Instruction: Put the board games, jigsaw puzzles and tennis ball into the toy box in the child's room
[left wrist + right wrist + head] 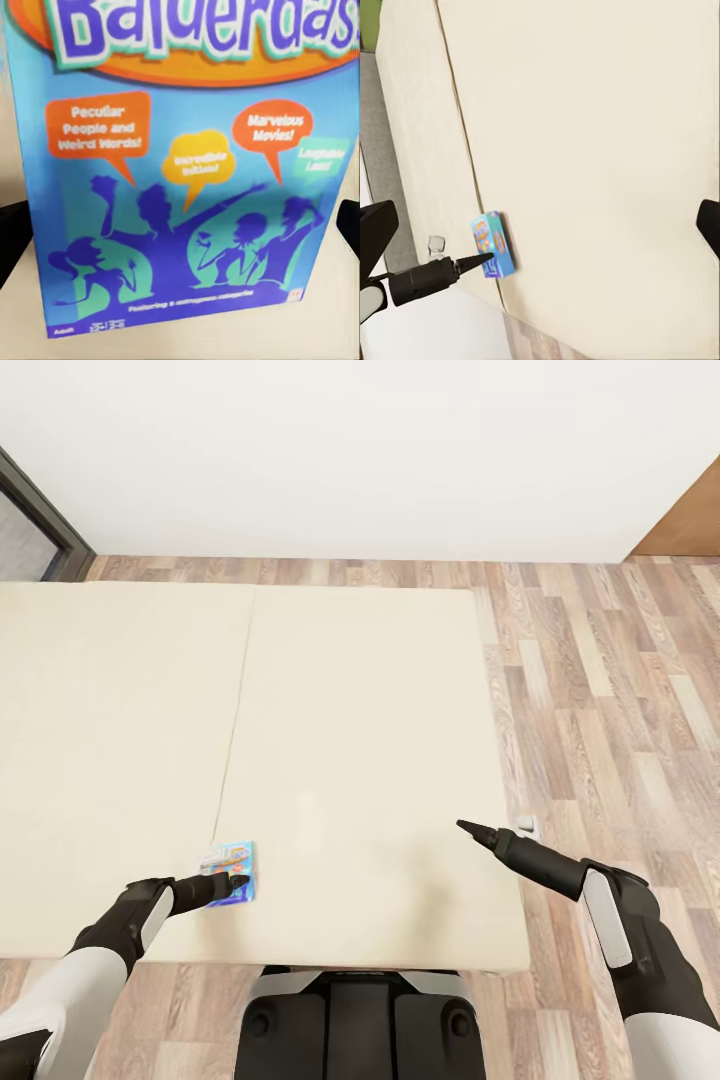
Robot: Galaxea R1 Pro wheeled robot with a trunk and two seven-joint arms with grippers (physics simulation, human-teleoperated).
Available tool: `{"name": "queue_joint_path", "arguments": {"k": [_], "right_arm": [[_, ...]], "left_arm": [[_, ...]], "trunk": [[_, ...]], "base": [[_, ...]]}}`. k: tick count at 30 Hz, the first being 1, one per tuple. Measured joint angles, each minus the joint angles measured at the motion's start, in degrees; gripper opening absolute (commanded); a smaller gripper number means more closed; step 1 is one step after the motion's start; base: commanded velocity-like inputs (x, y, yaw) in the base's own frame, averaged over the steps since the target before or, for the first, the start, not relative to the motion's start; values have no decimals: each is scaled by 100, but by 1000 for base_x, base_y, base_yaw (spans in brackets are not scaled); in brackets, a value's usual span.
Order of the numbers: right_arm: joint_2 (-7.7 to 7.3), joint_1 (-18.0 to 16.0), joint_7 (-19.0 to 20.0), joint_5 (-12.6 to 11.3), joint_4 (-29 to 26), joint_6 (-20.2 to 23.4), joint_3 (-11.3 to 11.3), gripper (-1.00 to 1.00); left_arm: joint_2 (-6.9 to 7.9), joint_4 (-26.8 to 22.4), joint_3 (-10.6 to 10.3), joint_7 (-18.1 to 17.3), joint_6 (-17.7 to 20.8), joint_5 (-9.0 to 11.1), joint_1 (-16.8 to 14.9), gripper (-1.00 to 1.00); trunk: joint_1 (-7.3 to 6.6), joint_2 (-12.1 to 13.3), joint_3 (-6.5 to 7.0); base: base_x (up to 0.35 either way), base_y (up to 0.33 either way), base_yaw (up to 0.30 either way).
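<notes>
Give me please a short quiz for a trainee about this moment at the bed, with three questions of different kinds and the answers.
1. True or false: the blue board game lies on the bed.
2. Which gripper is at the game: A) left gripper B) right gripper?
3. Fill in: the floor is made of ____ planks.

Key: 1 true. 2 A; the right one hangs over bare mattress, apart from the box. 3 wood.
</notes>
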Motion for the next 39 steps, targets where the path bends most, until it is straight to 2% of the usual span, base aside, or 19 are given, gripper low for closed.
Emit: {"name": "queue_joint_path", "arguments": {"k": [17, 39], "right_arm": [[0, 0, 0, -1, 1, 0, 1, 100], [0, 0, -3, 0, 9, -1, 1, 100]], "left_arm": [[9, -9, 12, -5, 1, 0, 1, 100], [12, -10, 18, -2, 1, 0, 1, 100]], "trunk": [[0, 0, 0], [0, 0, 0]], "base": [[1, -47, 0], [46, 60, 0]]}}
